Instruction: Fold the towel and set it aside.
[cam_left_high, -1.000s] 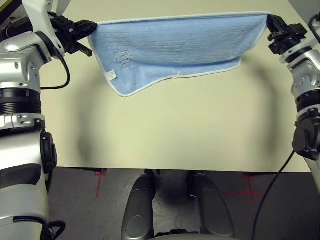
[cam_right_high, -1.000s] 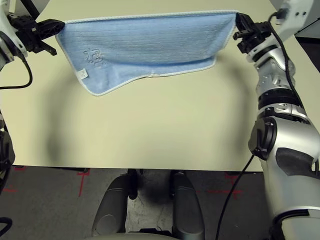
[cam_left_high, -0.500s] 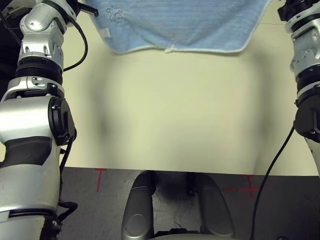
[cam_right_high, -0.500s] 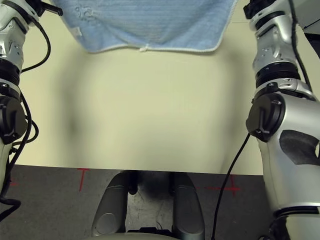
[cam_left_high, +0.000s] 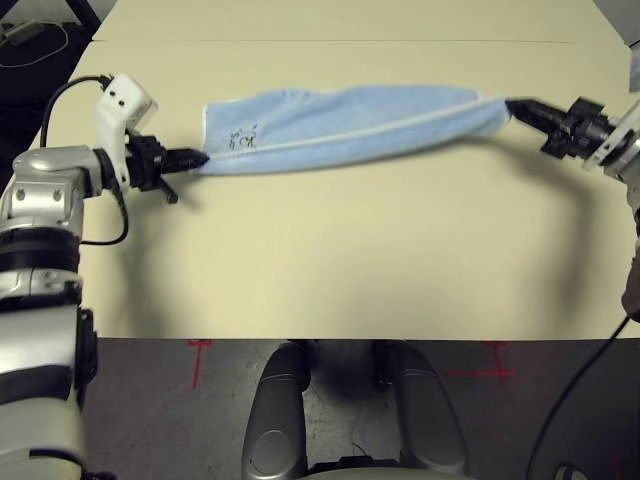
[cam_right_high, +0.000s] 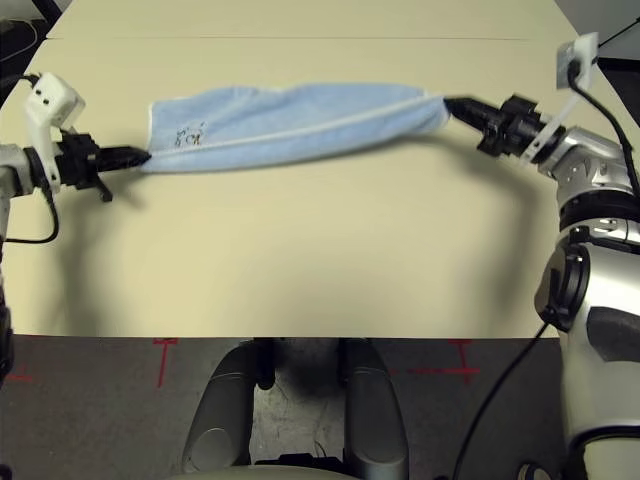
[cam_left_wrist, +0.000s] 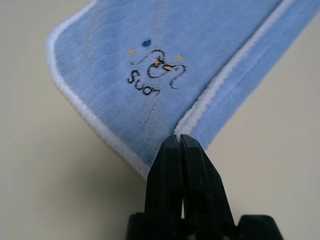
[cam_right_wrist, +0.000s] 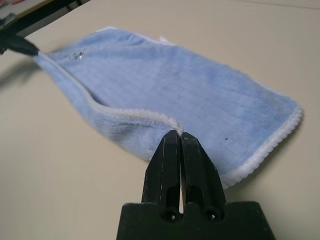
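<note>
The light-blue towel (cam_left_high: 340, 125) lies on the tan table (cam_left_high: 340, 260) as a long band folded over lengthwise, its white edging running along the middle and its dark embroidered mark (cam_left_wrist: 152, 75) facing up near the left end. It is stretched between both grippers. My left gripper (cam_left_high: 197, 158) is shut on the towel's left corner, fingertips pinching the edging (cam_left_wrist: 179, 142). At the right end, my right gripper (cam_left_high: 515, 106) is shut on the doubled edge (cam_right_wrist: 176, 134). The right wrist view also shows the left gripper (cam_right_wrist: 20, 46) at the towel's (cam_right_wrist: 165, 95) far end.
Bare tabletop stretches from the towel to the front edge (cam_left_high: 340, 338). Below that edge is dark floor with red tape marks (cam_left_high: 198, 355). A black cable (cam_left_high: 110, 225) loops beside my left forearm, and another hangs off my right arm (cam_left_high: 580, 380).
The towel was hanging spread out in the air between both raised grippers. Both arms have come down and the towel now lies folded over on the table, still pinched at both ends.
</note>
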